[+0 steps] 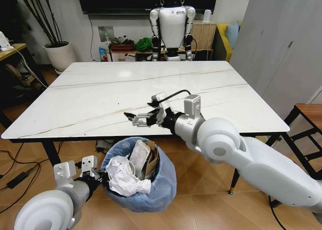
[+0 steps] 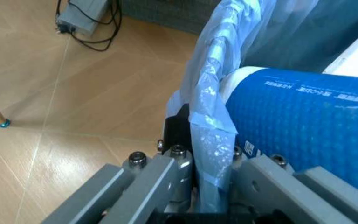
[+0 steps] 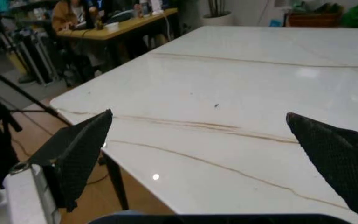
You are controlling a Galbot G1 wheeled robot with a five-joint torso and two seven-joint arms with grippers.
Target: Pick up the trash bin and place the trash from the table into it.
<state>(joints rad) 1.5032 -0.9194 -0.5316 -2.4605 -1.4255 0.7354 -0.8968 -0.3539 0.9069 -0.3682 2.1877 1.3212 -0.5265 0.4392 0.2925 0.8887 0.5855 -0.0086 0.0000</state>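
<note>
The task looks nearly finished: the table (image 1: pixel 100 96) lies bare, the trash (image 1: pixel 132 170) fills the trash bin (image 1: pixel 162 189) below its near edge, the left gripper (image 1: pixel 95 177) pinches the bin's rim, and the right gripper (image 1: pixel 143 117) hovers spread open, empty

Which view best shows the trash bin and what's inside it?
The head view: the whole trash bin with crumpled white paper and cardboard inside, the left gripper at its rim. The left wrist view gives a close-up of the bag-covered rim between the fingers. The right wrist view looks across the table instead.
</note>
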